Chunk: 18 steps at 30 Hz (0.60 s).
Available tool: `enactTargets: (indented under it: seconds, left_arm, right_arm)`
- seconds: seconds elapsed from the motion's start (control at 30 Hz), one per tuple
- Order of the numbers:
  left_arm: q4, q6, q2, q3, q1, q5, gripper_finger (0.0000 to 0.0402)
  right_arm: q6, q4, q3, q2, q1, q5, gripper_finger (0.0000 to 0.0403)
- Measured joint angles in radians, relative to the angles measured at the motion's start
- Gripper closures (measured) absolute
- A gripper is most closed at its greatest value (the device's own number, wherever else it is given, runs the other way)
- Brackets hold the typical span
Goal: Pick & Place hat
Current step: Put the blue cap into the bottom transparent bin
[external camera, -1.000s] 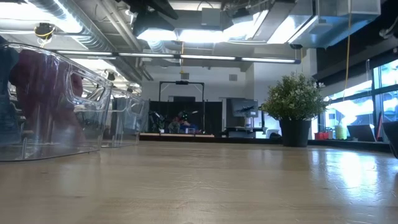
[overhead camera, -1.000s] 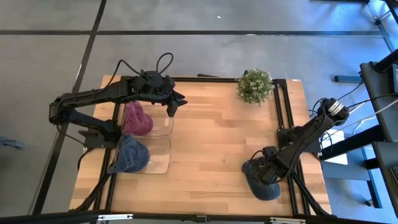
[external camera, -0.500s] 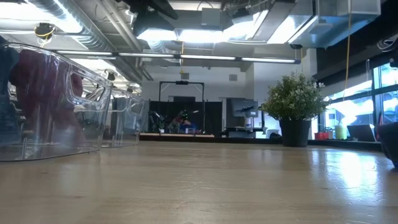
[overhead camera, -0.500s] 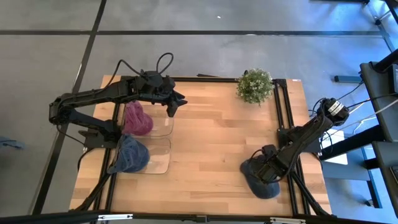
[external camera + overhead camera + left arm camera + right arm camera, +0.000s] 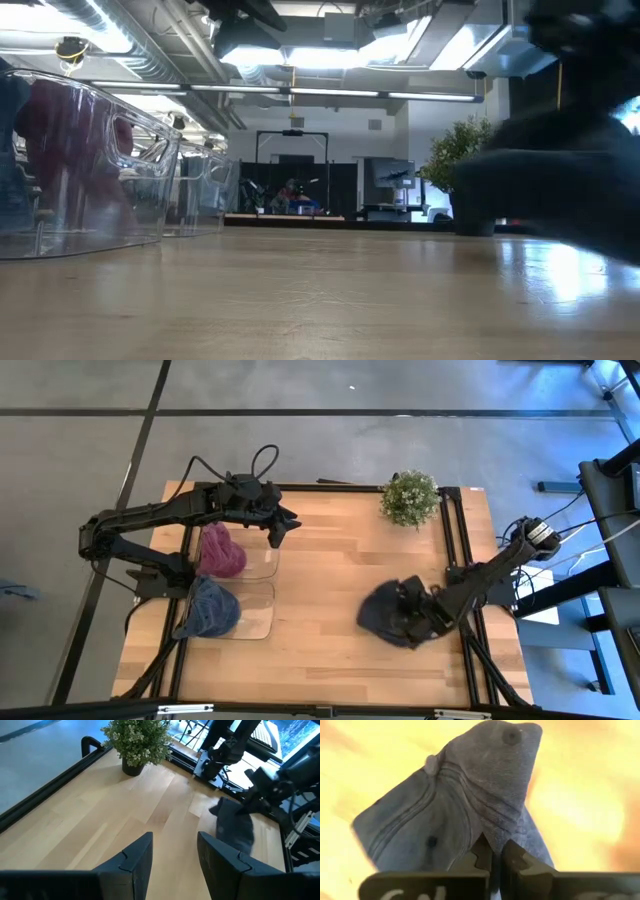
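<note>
A dark blue cap [image 5: 385, 618] is in my right gripper [image 5: 418, 615], over the table's near right part. It shows as a dark blur at the right of the low view [image 5: 560, 190] and fills the right wrist view [image 5: 470, 795], crown button [image 5: 510, 736] away from the fingers. My left gripper [image 5: 285, 525] is open and empty [image 5: 172, 855], above the far side of the table beside the clear bins. A maroon hat [image 5: 220, 552] and a blue hat [image 5: 210, 608] lie in the bins. My right gripper [image 5: 492, 857] pinches the cloth of the cap's crown [image 5: 487, 832] between its two shut fingers, near the crown's edge. The fingers come from the table's right side. The cap reaches out past the fingertips toward the table's left, and in the low view it looks clear of the table.
Two clear bins [image 5: 262, 565] [image 5: 258, 618] stand at the table's left. A potted plant [image 5: 410, 498] stands at the far right, and also shows in the left wrist view [image 5: 137, 742]. Bare wood lies in the table's middle.
My right gripper has gone from the table's near right corner toward the left and a little toward the far edge, carrying the dark blue cap. The cap has come up off the table and now shows large at the right of the low view.
</note>
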Motion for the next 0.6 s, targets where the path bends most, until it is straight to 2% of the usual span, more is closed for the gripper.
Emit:
enactTargets:
  seconds: [0.23, 0.43, 0.5, 0.6]
  left_arm:
    - [0.0, -0.008, 0.0, 0.0, -0.006, 0.011, 0.0229]
    - [0.0, -0.031, 0.0, 0.0, -0.07, 0.128, 0.0171]
    - [0.001, -0.057, 0.0, 0.0, -0.094, 0.124, 0.0158]
    - [0.0, -0.085, 0.0, 0.0, -0.128, 0.059, 0.0151]
  right_arm:
    - [-0.42, -0.054, 0.157, 0.0, -0.19, 0.182, 0.0393]
    - [-0.803, -0.031, 0.305, 0.0, -0.323, 0.25, 0.0393]
    - [-0.913, -0.003, 0.351, -0.001, -0.359, 0.252, 0.0393]
    - [-1.069, 0.079, 0.401, -0.001, -0.395, 0.253, 0.0393]
